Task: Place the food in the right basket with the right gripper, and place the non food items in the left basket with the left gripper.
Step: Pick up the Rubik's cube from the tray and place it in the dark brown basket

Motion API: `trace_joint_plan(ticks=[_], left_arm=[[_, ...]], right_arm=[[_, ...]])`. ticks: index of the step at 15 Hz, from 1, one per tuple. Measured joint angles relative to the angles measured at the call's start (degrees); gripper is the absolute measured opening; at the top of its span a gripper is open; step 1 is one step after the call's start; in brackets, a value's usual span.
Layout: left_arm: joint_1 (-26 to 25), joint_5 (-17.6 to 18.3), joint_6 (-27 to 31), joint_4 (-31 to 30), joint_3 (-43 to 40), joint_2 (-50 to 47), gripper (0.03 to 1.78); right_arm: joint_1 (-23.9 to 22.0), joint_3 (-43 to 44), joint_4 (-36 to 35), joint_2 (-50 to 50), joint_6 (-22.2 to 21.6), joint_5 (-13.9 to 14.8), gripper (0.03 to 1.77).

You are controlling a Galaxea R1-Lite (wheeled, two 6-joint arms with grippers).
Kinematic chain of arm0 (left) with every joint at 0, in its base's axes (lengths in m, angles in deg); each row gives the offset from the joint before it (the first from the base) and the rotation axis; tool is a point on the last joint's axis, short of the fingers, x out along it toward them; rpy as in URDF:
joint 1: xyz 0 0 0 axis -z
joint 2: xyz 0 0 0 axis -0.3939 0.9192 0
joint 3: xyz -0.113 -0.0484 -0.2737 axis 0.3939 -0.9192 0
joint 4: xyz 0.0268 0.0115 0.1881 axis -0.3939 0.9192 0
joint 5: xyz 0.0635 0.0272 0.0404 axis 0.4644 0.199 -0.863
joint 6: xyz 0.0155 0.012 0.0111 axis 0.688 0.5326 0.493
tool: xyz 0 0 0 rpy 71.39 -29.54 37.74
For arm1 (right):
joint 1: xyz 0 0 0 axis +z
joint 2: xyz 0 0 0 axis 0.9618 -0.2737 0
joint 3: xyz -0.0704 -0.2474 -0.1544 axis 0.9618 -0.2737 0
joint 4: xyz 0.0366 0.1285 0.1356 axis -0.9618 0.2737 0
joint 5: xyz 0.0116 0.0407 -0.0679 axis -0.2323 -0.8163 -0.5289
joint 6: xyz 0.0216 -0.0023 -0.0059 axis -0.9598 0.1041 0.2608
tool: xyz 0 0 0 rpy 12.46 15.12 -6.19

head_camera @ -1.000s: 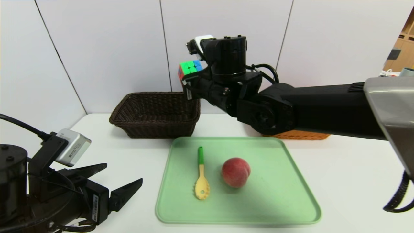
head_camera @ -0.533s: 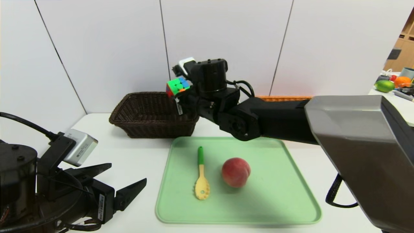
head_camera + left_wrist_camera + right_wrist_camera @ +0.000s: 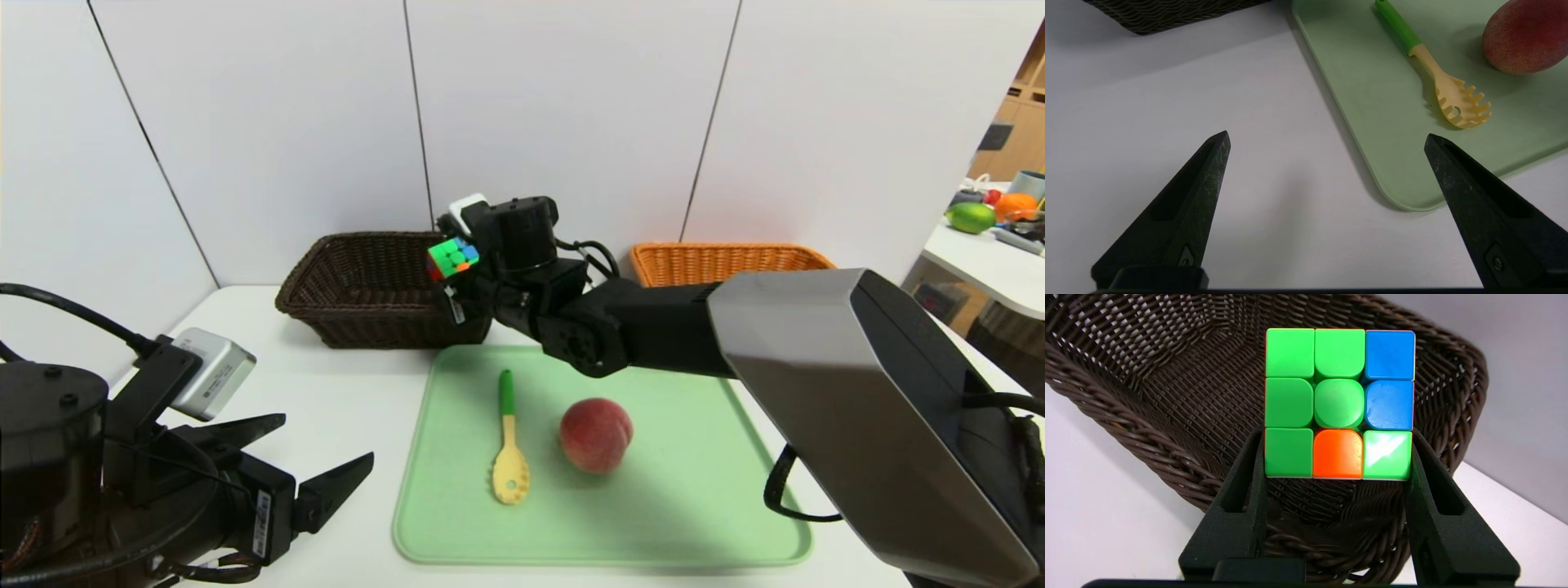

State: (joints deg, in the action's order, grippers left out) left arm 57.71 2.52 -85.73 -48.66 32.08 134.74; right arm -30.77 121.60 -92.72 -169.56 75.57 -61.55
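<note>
Holding: the right hand (image 3: 451, 282) is clenched on the puzzle cube (image 3: 453, 256), one finger flat against each of two opposite sides; in the right wrist view the cube (image 3: 1339, 403) shows a mostly green face with two blue squares and one orange.
Cube position: raised over the near right corner of the dark brown basket (image 3: 390, 287), above its rim and not touching the weave; the basket's floor (image 3: 1208, 396) lies open behind the cube.
Right arm: reaches across from the right, passing over the far edge of the green tray (image 3: 694, 490).
Left hand: the left hand (image 3: 314, 461) hangs low, near the left edge of the tray, fingers spread wide and grasping nothing; the white bench (image 3: 1167, 102) shows between the two fingertips (image 3: 1218, 143).
Peach: the peach (image 3: 596, 434) sits about mid-tray.
Pasta spoon: the pasta spoon (image 3: 508, 453) lies just left of the peach and apart from it, green handle towards the brown basket, yellow toothed head nearer the robot.
Orange basket: the orange basket (image 3: 727, 261) stands beyond the tray's far right corner, well apart from the brown basket.
Tray: it rests flat on the bench, with the brown basket just past its far left corner.
</note>
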Motion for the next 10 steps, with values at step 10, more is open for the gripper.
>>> trace_joint_plan(ticks=[10], left_arm=[[0.11, -0.17, 0.0, -0.04, 0.22, 0.61, 1.69]], right_arm=[[-0.09, -0.79, 0.0, 1.37, 0.0, 0.85, 1.47]])
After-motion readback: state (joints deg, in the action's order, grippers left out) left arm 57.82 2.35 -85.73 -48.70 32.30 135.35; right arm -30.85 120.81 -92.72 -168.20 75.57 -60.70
